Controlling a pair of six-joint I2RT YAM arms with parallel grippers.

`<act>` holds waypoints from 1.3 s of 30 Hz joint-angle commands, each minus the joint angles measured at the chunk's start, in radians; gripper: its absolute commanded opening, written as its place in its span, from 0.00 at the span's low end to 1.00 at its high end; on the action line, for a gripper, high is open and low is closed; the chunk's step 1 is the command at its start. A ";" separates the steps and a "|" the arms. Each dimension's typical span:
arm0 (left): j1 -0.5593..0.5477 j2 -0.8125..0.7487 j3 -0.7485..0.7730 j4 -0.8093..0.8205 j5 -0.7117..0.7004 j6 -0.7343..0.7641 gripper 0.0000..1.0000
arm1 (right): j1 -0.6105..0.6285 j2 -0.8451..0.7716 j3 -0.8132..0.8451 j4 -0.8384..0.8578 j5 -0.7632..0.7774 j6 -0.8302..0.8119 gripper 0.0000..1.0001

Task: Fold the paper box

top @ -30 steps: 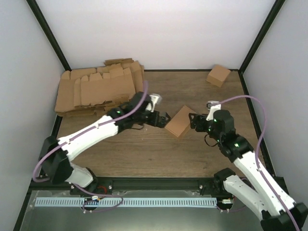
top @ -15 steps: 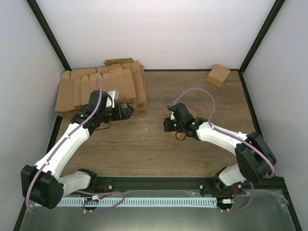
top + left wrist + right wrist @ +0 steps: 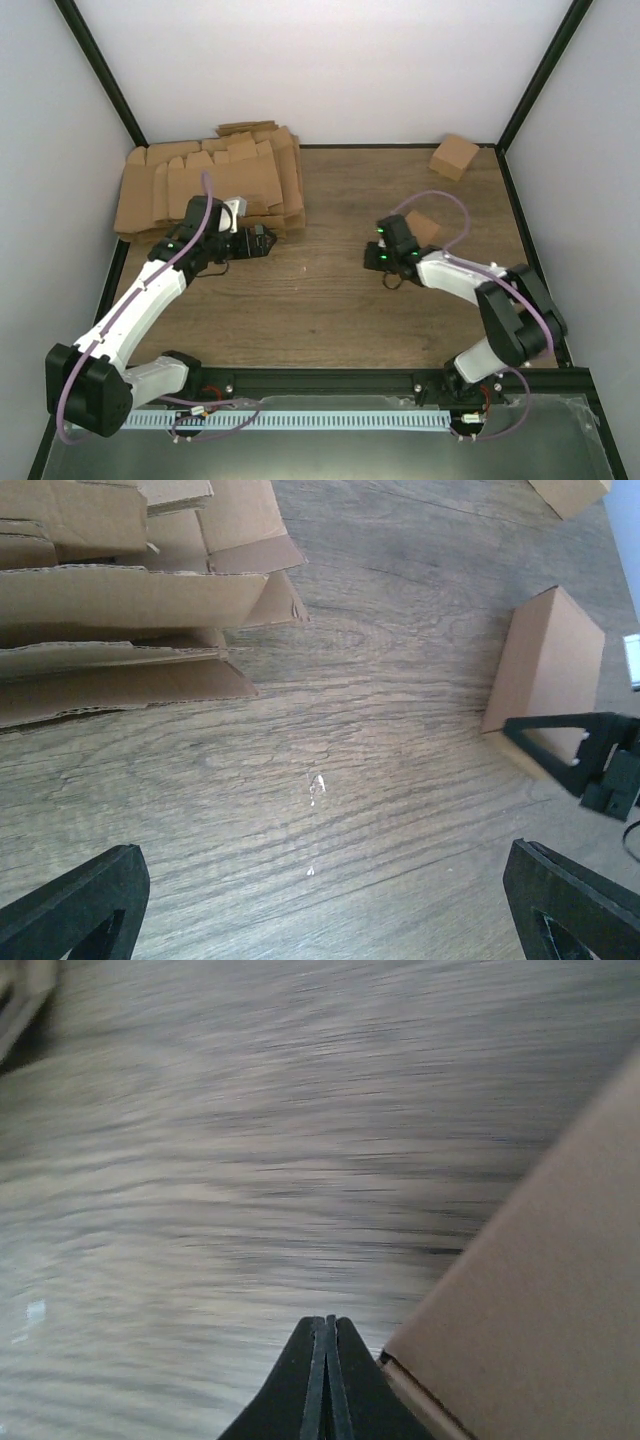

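Observation:
A folded brown paper box lies on the wooden table right of centre, partly hidden by my right wrist. My right gripper is low beside the box's near left end, its jaws shut with nothing between them. In the right wrist view the shut fingertips sit just left of the box's edge. My left gripper hangs open beside the cardboard stack, well apart from the box. In the left wrist view its two fingers frame bare wood, with the box and the right gripper at the far right.
A stack of flat unfolded cardboard blanks fills the back left corner, its edges showing in the left wrist view. Another folded box sits at the back right, near the black frame post.
My left arm pulled back left from the box to the stack. My right gripper shut, swept left across the box, then drew back right, so the box shows behind it.

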 commanded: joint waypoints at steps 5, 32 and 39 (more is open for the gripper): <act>0.006 0.015 -0.016 0.058 0.055 0.010 1.00 | -0.308 -0.251 -0.145 -0.035 -0.044 -0.139 0.10; 0.005 -0.005 -0.037 0.089 0.117 0.037 1.00 | -0.135 -0.438 -0.081 -0.483 0.215 0.499 1.00; 0.005 -0.015 -0.065 0.115 0.144 0.033 1.00 | -0.098 -0.294 -0.075 -0.434 0.212 0.588 1.00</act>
